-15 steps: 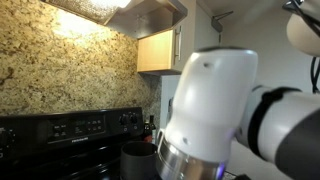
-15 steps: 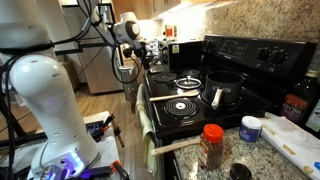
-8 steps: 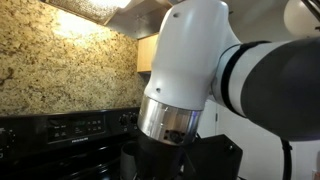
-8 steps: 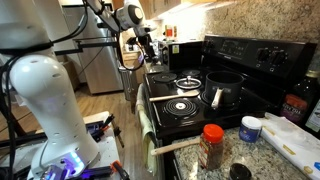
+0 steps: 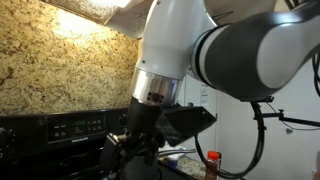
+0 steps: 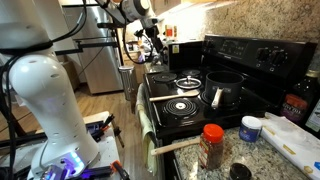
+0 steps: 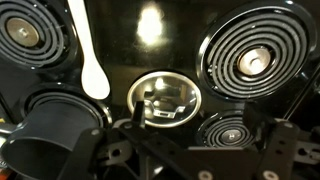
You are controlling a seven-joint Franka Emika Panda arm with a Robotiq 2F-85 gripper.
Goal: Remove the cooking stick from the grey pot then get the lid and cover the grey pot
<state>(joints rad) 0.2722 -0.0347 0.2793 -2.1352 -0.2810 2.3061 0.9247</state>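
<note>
A black stovetop (image 7: pixel 120 40) with four coil burners carried everything. In the wrist view the lid (image 7: pixel 165 97) lay knob-up on the bare middle of it, between the burners. A white spoon (image 7: pixel 92 70) lay flat just left of the lid, its handle pointing to the front edge. The grey pot (image 7: pixel 48 128) stood over the near-left burner in that view. In an exterior view the same pot (image 6: pixel 226 87) stood on the right rear burner, with the front coil (image 6: pixel 183 105) bare.

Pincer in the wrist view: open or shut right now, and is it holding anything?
Pincer: open, holding nothing.
</note>
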